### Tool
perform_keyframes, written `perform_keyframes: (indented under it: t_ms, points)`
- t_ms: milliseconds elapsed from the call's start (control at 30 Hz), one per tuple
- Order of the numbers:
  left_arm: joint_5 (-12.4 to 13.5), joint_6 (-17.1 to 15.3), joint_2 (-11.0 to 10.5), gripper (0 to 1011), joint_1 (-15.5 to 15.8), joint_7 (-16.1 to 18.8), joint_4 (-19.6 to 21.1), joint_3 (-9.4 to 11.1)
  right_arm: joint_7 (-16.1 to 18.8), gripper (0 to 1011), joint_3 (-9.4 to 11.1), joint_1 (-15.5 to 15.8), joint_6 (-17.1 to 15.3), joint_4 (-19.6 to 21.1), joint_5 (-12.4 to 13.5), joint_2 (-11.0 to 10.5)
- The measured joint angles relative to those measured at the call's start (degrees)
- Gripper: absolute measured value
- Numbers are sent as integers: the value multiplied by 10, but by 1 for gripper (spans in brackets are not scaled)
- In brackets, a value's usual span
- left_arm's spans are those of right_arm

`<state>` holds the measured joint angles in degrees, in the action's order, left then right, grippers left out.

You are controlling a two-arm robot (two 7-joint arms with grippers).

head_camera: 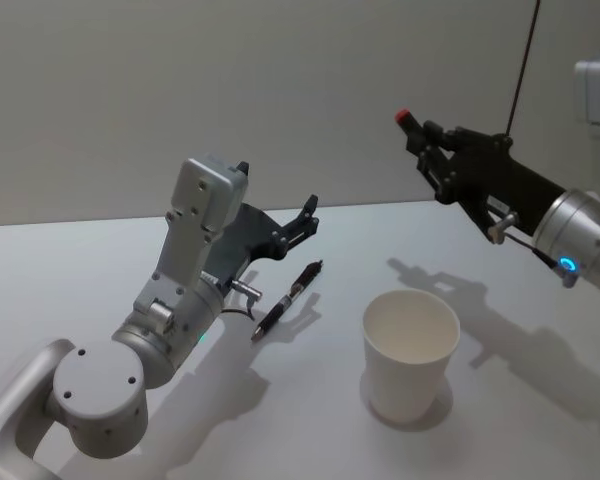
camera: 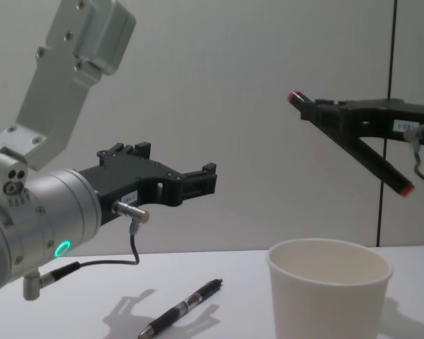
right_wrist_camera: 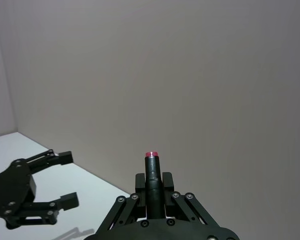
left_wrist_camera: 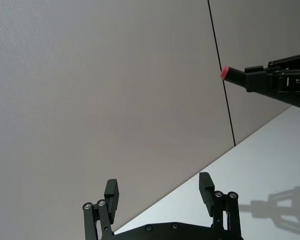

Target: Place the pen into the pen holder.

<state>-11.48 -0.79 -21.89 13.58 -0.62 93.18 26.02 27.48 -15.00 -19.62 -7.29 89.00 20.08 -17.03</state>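
Note:
My right gripper (head_camera: 432, 138) is raised at the right, shut on a black pen (camera: 379, 167) with red ends that sticks out past the fingertips. From the right wrist, its red tip (right_wrist_camera: 151, 154) rises between the fingers. The pen holder (head_camera: 410, 352), a wide white paper cup, stands upright on the table below and to the left of that gripper; it shows large in the chest view (camera: 330, 289). A second black pen (head_camera: 288, 299) lies flat on the table left of the cup. My left gripper (head_camera: 308, 212) hovers open above the lying pen, holding nothing.
The white table (head_camera: 540, 400) runs back to a plain grey wall. A thin dark cable (head_camera: 523, 60) hangs down the wall behind the right arm. The left arm's bulky grey body (head_camera: 170, 310) takes up the near left.

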Motion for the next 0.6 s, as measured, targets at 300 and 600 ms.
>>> perform_keyframes:
  t_ms: [300,600]
  points:
    - [0,0,0,1001,0,0,0,0,37,185,-11,2,-7,7,13,4]
    - [0,0,0,1001,0,0,0,0,89,185,-28,10,-22,20,30,8]
